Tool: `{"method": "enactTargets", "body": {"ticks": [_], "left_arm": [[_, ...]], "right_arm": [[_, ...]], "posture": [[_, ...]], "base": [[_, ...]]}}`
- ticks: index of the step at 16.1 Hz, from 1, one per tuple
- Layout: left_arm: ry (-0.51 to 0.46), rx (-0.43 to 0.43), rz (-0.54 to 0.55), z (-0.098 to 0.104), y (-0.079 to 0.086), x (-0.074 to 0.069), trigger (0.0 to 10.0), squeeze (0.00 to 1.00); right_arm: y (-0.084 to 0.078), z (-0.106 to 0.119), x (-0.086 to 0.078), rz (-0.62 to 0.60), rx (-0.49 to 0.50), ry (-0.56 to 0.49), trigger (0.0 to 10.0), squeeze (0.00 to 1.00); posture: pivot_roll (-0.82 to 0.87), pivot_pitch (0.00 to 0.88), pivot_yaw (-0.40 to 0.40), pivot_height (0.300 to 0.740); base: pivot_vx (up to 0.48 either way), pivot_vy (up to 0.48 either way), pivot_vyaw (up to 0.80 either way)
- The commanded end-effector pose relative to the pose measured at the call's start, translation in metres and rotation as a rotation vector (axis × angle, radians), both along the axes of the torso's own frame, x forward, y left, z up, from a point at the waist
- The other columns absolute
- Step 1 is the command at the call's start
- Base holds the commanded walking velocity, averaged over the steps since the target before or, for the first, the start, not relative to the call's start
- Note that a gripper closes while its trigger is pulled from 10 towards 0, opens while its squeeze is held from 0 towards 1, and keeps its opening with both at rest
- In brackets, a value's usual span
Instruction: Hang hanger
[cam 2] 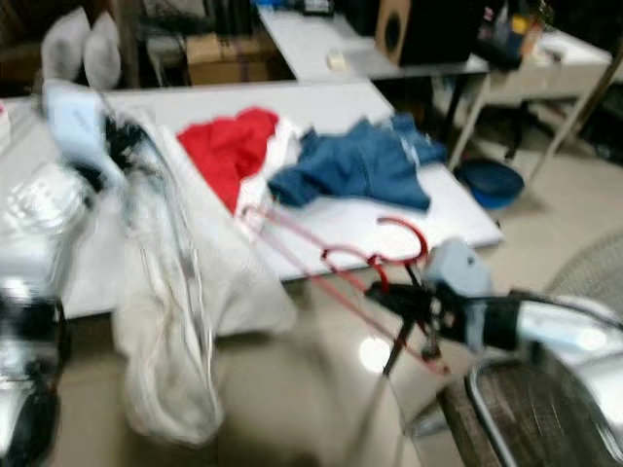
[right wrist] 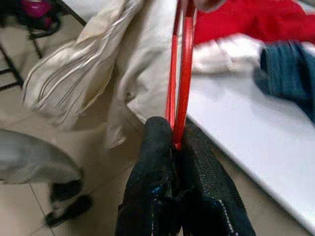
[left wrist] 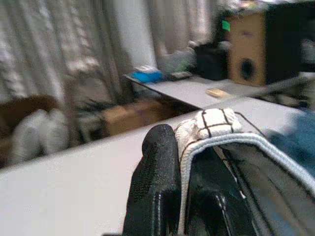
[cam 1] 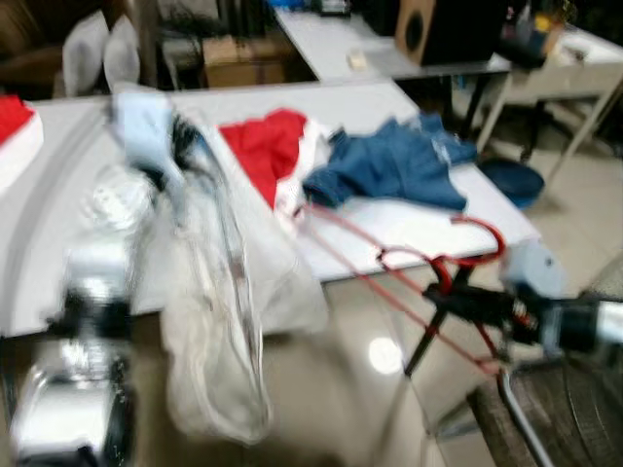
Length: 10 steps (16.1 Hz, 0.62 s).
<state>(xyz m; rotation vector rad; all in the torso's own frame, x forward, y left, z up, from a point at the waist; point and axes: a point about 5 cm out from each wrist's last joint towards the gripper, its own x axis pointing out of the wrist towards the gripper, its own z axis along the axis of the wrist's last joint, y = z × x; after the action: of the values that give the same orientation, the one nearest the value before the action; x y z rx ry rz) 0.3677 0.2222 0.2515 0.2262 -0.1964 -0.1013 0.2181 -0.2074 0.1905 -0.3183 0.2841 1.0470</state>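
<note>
A red wire hanger [cam 1: 409, 272] is held out over the floor by the white table's [cam 1: 409, 219] front right corner. My right gripper [cam 1: 465, 304] is shut on its neck; the right wrist view shows the red hanger [right wrist: 179, 73] pinched between the black fingers [right wrist: 157, 162]. My left gripper [cam 1: 185, 161] is raised over the table, shut on the collar of a pale beige garment [cam 1: 219, 321] that hangs down past the table edge. The left wrist view shows that garment's checked collar [left wrist: 211, 125] beside one black finger [left wrist: 155, 182].
A red and white garment [cam 1: 273, 146] and a blue denim one [cam 1: 394, 165] lie on the table. A second table [cam 1: 360, 44] with a speaker [cam 1: 433, 27] stands behind. A blue basin [cam 1: 514, 180] sits on the floor at right, and a dark chair [cam 1: 545, 409] near my right arm.
</note>
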Motion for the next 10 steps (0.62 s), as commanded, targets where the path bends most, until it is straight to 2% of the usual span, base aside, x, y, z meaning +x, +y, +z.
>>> {"method": "enactTargets", "body": {"ticks": [1,2,5,7,8,9,10], "left_arm": [[-0.146,0.0,0.032,0.036,0.011,-0.002,10.0,0.0],[-0.166,0.008,0.002,0.045,0.007,0.002,10.0,0.0],[-0.269,0.003,-0.123,0.088,-0.018,0.016,10.0,0.0],[-0.326,-0.003,-0.158,0.11,-0.026,0.018,10.0,0.0],[-0.37,-0.053,-0.226,0.13,-0.036,0.017,10.0,0.0],[-0.368,-0.069,-0.281,0.135,-0.042,0.016,10.0,0.0],[-0.349,-0.045,-0.37,0.136,-0.054,0.014,10.0,0.0]], "right_arm": [[0.007,0.006,-0.003,0.065,0.024,0.002,10.0,0.0],[0.009,0.008,-0.004,0.092,0.025,0.009,10.0,0.0],[0.026,0.017,-0.001,0.198,0.044,0.005,10.0,0.0],[0.031,0.02,0.004,0.21,0.048,-0.028,10.0,0.0],[0.038,0.022,0.016,0.2,0.049,-0.064,10.0,0.0],[0.042,0.022,0.022,0.199,0.048,-0.074,10.0,0.0],[0.05,0.021,0.028,0.203,0.046,-0.087,10.0,0.0]], "posture": [[-0.1,0.001,0.003,0.74],[-0.1,0.0,0.001,0.74],[-0.1,0.0,-0.008,0.74],[-0.1,0.0,-0.008,0.74],[-0.1,0.0,-0.005,0.74],[-0.1,0.0,-0.003,0.74],[-0.1,0.0,0.002,0.74]], "base": [[0.48,0.0,0.0],[0.48,0.0,0.0],[0.48,0.0,0.0],[0.48,0.0,0.0],[0.36,0.0,0.0],[0.0,0.0,0.0],[0.0,0.0,0.0]]}}
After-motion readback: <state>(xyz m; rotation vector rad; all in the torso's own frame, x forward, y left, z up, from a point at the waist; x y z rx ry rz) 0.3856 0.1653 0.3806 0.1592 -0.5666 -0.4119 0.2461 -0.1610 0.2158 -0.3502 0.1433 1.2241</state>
